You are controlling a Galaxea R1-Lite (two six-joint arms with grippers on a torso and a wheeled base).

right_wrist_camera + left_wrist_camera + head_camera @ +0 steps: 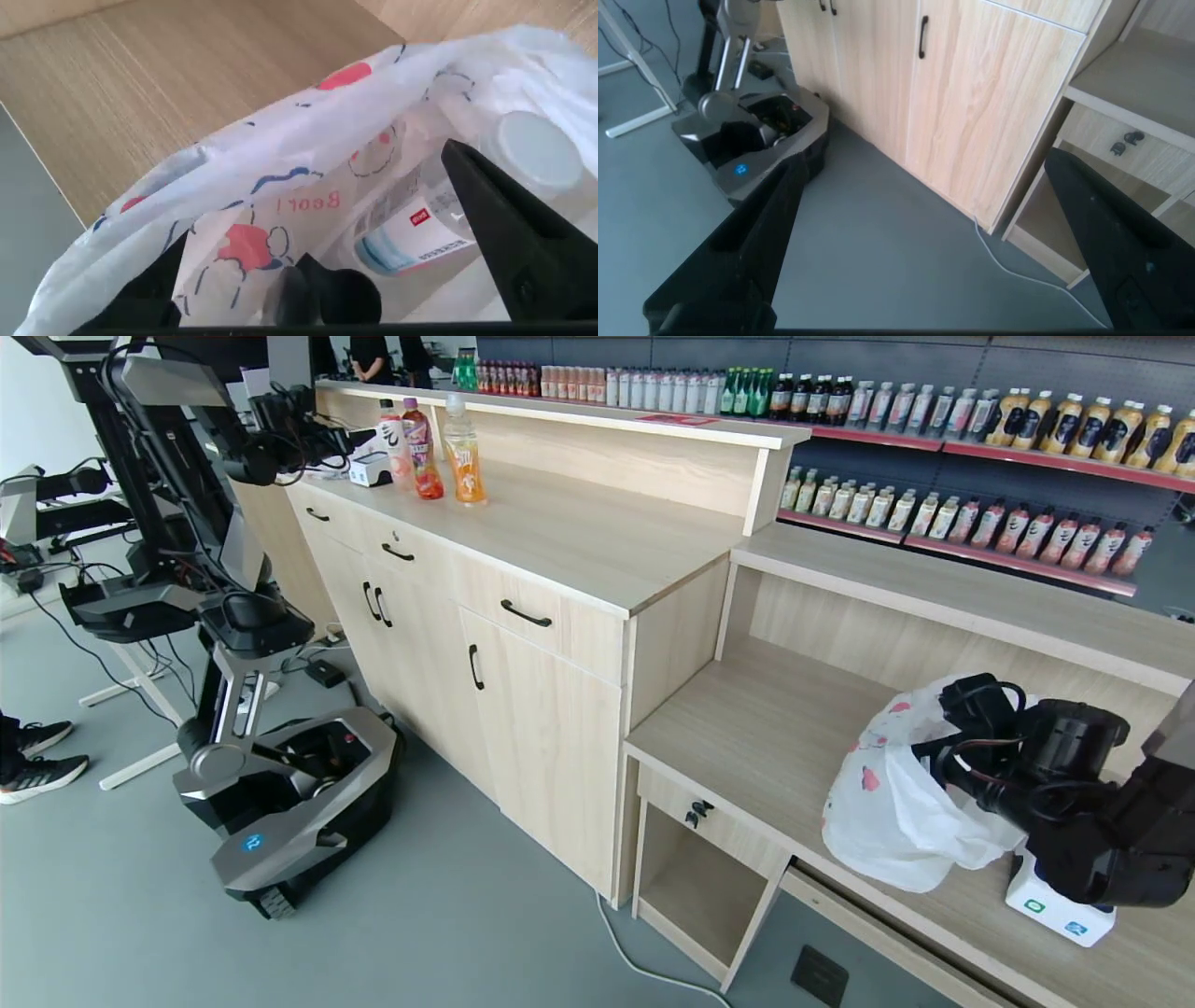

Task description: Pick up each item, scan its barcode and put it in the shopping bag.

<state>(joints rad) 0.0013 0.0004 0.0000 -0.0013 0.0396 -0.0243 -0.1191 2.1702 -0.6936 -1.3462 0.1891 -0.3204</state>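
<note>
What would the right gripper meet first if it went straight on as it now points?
Probably the thin plastic of the shopping bag, then the labelled bottle lying inside it. The right gripper points into the bag's mouth, but depth is unclear.

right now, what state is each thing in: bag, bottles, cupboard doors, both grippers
white plastic shopping bag with red prints: mouth open, slumped on the lower desk
labelled plastic bottle with white cap: lying inside the bag
three capped drink bottles on the upper counter: upright
light wooden cupboard doors: shut
left gripper: open, empty
right gripper: open, at the bag's mouth
</note>
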